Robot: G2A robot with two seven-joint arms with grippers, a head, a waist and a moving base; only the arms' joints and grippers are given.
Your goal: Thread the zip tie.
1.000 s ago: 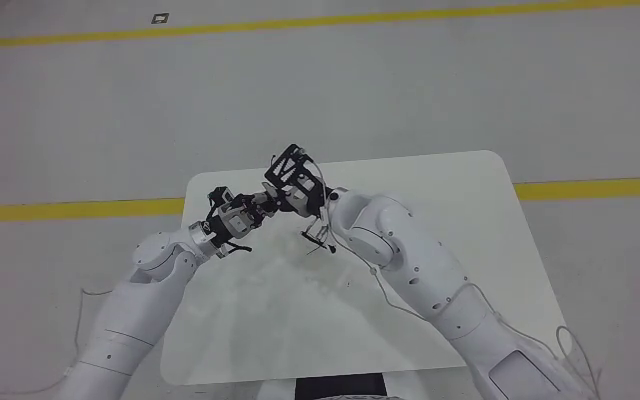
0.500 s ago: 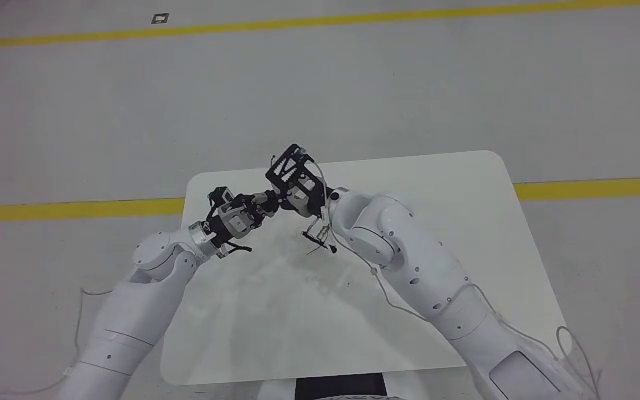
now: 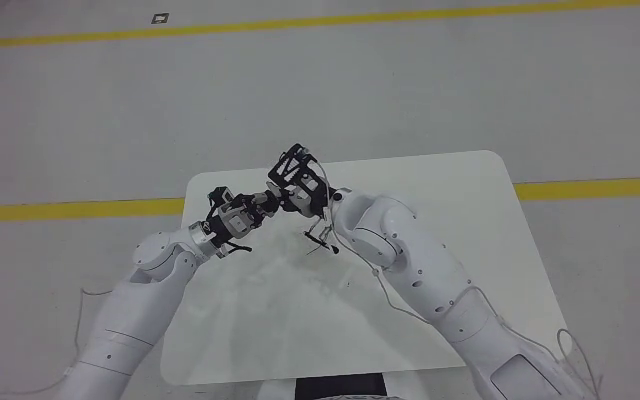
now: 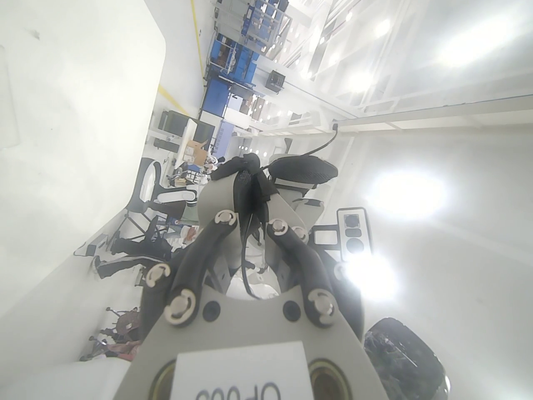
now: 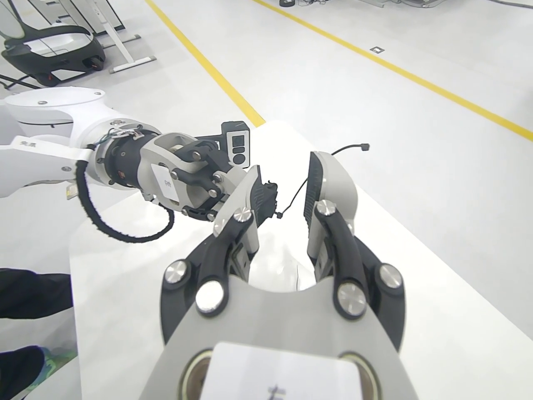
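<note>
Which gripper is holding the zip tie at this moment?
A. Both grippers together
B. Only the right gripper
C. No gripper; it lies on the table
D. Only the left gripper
D. In the right wrist view the left gripper is shut on one end of the zip tie, while the right gripper is open, its fingers wide apart.

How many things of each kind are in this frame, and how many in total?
Zip tie: 1
Tools: 2, the left tool and the right tool
Table: 1
Total: 4
</note>
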